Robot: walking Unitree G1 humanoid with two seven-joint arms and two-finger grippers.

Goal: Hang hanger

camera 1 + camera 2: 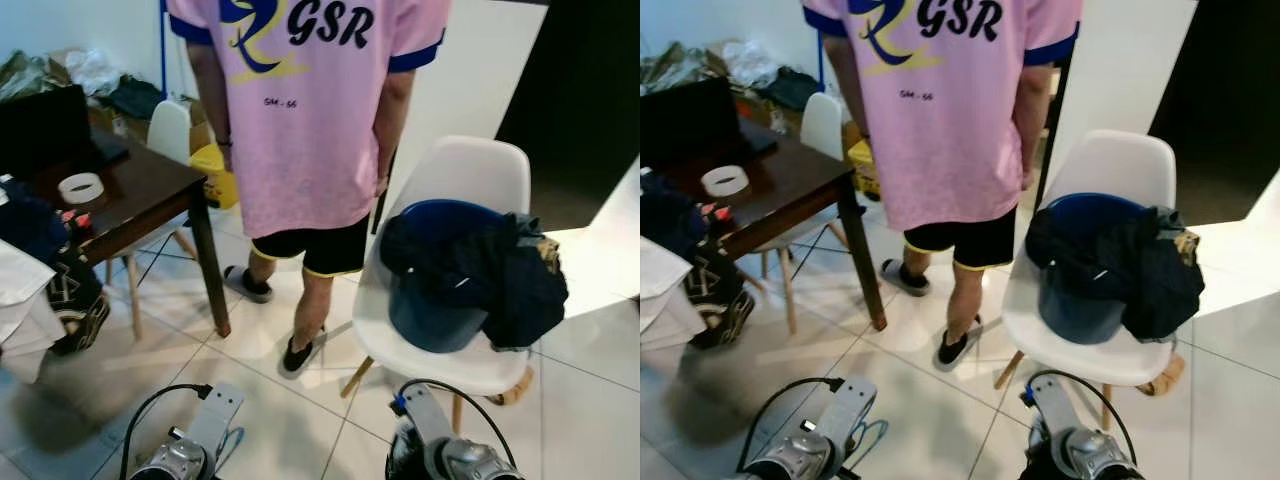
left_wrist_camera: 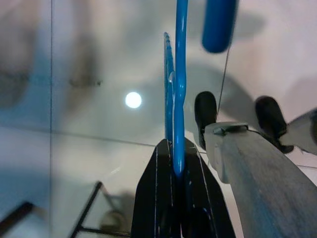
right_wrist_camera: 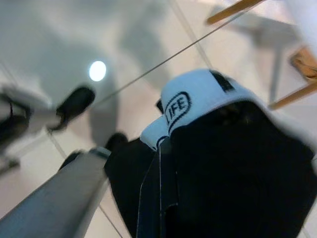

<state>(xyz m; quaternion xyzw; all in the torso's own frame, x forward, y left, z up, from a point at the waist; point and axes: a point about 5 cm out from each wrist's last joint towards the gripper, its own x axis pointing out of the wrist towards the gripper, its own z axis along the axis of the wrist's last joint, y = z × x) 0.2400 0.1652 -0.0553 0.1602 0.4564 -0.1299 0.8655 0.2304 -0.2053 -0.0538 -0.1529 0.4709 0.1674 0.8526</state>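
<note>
Left gripper (image 2: 176,163) has its two black fingers (image 2: 153,193) pressed together on the blue hanger (image 2: 179,74), the thin plastic bar running up between them w/ a rounded blue end above; seen from the wrist, arm hangs low over the tile floor (image 1: 250,400). Right gripper (image 3: 163,198) is clamped on a black garment (image 3: 237,173) w/ a white label reading "LIFE", also held low. Landmark: the white chair (image 1: 470,170). It stands right-front of the robot, w/ a blue bucket of dark clothes (image 1: 470,270) on its seat. A person in a pink shirt (image 1: 310,100) stands just left of the chair, back turned; a dark wood table (image 1: 140,195) w/ a tape roll (image 1: 80,187) sits well left of the chair, beyond the person. No rail or hook is visible near the chair, so where to hang is unclear. Judgement: step in hand is carrying hanger + garment to a hanging spot. To do it well: keep the left grip firm since the bar is thin and could twist; keep the hook end upright; steer around the chair legs and give the person room; locate the rail before lifting; keep the garment off the floor.
</note>
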